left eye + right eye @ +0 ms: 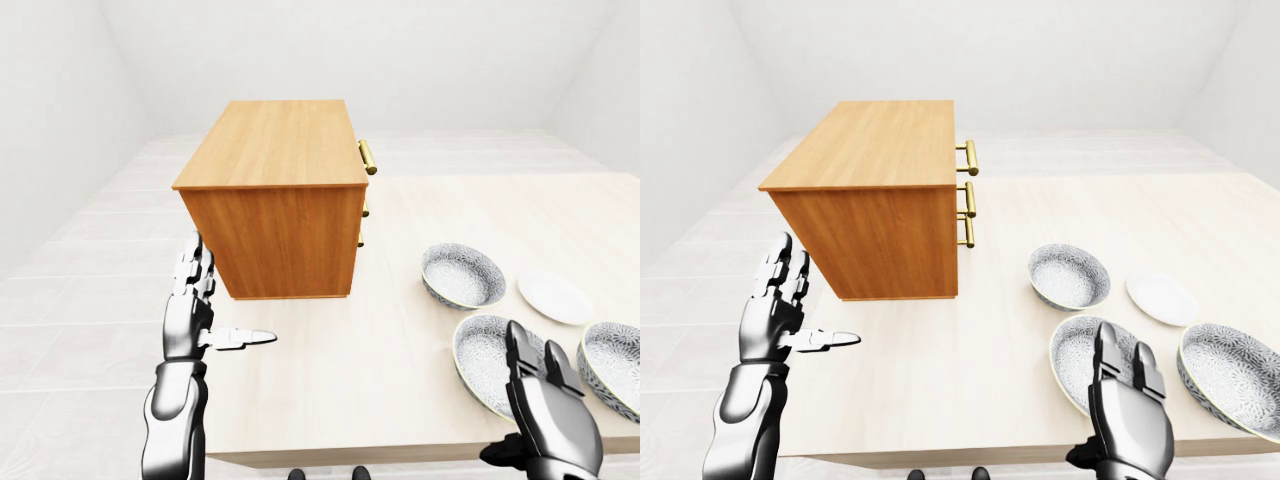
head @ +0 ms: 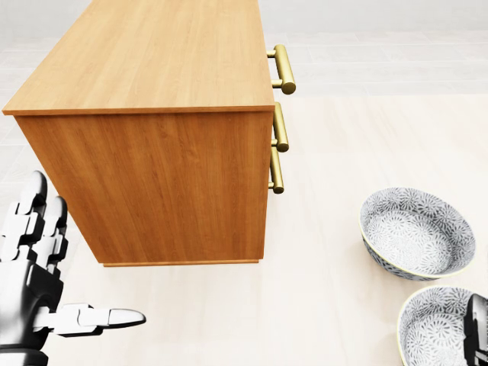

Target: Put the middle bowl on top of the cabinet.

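Three grey patterned bowls sit on the pale table at the right of the eye views. One is nearest the cabinet, one lies at the far right, and the middle bowl lies between them. My right hand stands open at the middle bowl's near rim with its fingers up, covering part of the bowl and holding nothing. The wooden cabinet has brass handles on its right side and a bare flat top. My left hand is open at the cabinet's lower left.
A small white plate lies between the upper bowl and the right bowl. The table's near edge runs along the bottom of the eye views. White floor and walls surround the table.
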Motion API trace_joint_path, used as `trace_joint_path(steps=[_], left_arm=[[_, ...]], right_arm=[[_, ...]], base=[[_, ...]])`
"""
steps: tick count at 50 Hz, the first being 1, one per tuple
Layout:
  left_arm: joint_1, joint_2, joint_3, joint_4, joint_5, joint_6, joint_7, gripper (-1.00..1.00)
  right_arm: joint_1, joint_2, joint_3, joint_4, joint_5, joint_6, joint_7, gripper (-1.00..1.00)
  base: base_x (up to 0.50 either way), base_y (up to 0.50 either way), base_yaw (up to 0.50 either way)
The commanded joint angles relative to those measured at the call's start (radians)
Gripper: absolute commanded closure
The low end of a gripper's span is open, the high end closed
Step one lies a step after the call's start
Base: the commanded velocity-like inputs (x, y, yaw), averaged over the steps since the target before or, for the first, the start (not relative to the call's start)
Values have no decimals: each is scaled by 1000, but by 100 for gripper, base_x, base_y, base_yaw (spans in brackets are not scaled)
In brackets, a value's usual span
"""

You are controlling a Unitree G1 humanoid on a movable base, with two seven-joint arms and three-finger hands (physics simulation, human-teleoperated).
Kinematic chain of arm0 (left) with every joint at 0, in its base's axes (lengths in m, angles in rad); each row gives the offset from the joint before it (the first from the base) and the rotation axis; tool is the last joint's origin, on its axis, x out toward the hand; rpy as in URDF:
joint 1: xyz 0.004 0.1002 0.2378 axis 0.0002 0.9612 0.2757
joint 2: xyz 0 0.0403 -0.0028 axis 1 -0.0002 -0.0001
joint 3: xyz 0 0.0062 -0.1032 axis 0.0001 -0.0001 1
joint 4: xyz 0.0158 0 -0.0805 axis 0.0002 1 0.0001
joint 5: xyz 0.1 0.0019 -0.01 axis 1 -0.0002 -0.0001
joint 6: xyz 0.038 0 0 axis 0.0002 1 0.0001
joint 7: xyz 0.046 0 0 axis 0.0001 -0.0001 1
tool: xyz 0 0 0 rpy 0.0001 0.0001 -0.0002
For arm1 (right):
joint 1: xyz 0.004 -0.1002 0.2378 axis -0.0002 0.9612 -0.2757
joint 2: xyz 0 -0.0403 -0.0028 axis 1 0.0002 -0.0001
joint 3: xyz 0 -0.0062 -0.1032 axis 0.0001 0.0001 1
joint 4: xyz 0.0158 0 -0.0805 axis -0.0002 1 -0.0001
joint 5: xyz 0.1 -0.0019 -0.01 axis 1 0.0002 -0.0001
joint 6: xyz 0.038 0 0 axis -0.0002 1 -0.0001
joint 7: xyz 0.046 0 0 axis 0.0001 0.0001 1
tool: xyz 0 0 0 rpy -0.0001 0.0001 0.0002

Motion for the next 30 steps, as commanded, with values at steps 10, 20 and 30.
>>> trace_joint_path(steps=[10, 20, 30], left_arm=[[-4, 1, 2, 11, 0, -4, 4, -100], [8, -4, -2, -15, 1, 2, 0, -100], [3, -2, 0, -24, -3, 15, 0, -100]], right_arm=[[20, -85, 77, 82, 16, 0, -64, -100], [59, -101, 87, 76, 26, 0, -85, -100], [89, -96, 66, 71, 32, 0, -98, -100]], base=[[0, 0, 0], [0, 0, 0], [0, 0, 0]])
